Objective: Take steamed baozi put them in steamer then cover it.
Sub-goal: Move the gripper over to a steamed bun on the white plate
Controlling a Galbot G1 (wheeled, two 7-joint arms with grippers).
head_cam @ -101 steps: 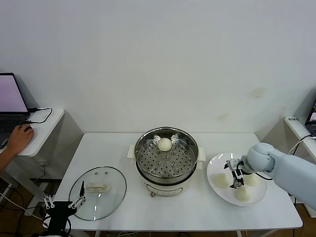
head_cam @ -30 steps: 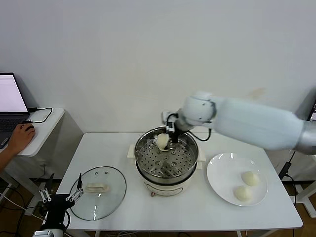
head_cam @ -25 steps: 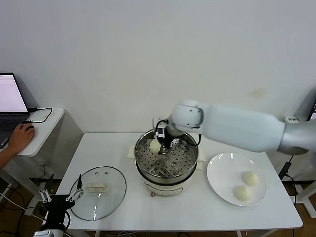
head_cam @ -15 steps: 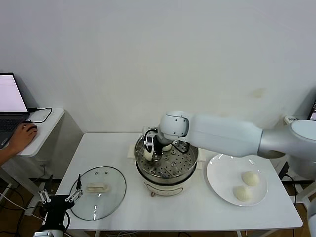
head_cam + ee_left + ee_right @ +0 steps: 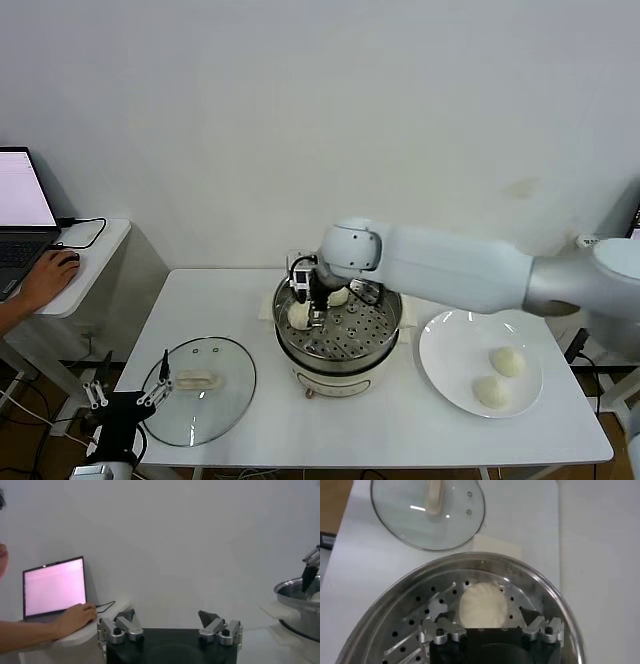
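Right gripper (image 5: 303,303) open above baozi (image 5: 299,316) in steamer (image 5: 385,330).

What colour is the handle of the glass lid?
Cream-white; the handle shows best in the right wrist view.

A smooth, rounded pale grey-white right arm with a bulbous joint ends in a black right gripper (image 5: 305,297) above the steamer (image 5: 340,345), while the left gripper (image 5: 170,625) shows a black block body, silver screwed knuckles and dark fingertips.
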